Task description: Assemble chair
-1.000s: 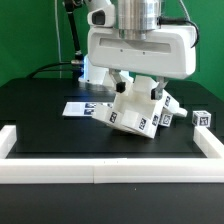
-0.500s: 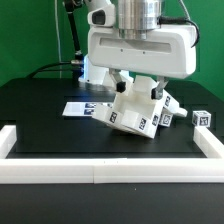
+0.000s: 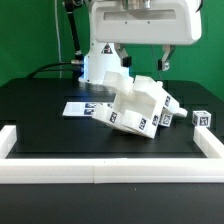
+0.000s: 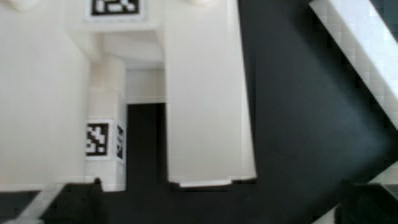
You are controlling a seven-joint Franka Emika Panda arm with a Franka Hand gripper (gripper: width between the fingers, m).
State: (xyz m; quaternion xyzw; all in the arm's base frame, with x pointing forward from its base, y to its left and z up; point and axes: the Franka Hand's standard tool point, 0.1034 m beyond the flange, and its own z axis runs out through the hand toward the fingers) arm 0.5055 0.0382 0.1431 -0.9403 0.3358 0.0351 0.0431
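Observation:
The chair (image 3: 135,108) is a tilted cluster of white blocky parts with black-and-white tags, resting on the black table in the middle of the exterior view. More tagged parts (image 3: 172,110) lean against it on the exterior view's right, and a small tagged cube (image 3: 202,118) sits apart further right. My gripper (image 3: 142,58) hangs open above the cluster, touching nothing, with nothing between its fingers. The wrist view looks down on the chair's white bars (image 4: 205,110) and a tag (image 4: 102,140).
The marker board (image 3: 78,107) lies flat on the exterior view's left of the cluster. White border rails run along the front (image 3: 110,173), the left (image 3: 8,140) and the right (image 3: 212,146). The robot base (image 3: 100,65) stands behind.
My gripper has risen from right over the chair cluster to well above it, still open. The chair parts have stayed where they were.

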